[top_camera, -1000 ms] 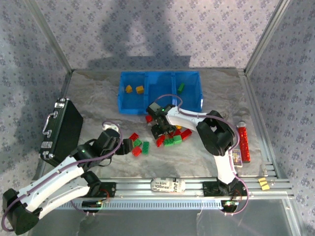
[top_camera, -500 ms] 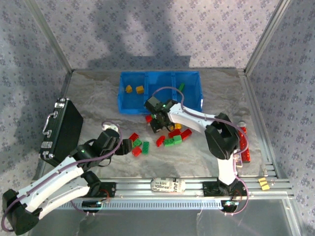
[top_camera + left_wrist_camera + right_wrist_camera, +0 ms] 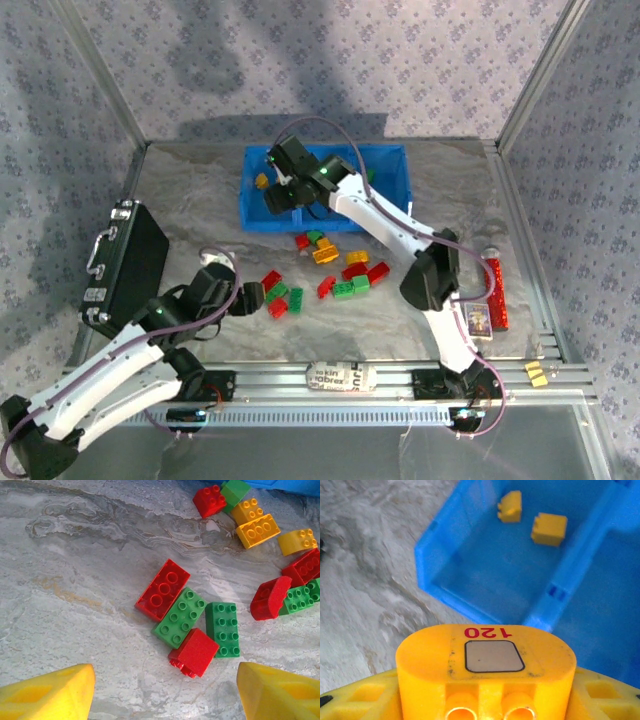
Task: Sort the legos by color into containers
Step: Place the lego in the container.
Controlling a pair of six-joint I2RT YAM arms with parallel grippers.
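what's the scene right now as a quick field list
left fingers: open, above red and green legos on the table
right fingers: shut on a yellow lego, over left compartment of bin
left compartment: two yellow legos
right compartment: one green lego
unsorted: red, green and yellow legos near the bin

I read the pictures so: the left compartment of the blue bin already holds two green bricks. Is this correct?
Not quite: the colour is wrong. The left compartment of the blue bin already holds two yellow-orange bricks, not green ones. The right wrist view shows them.
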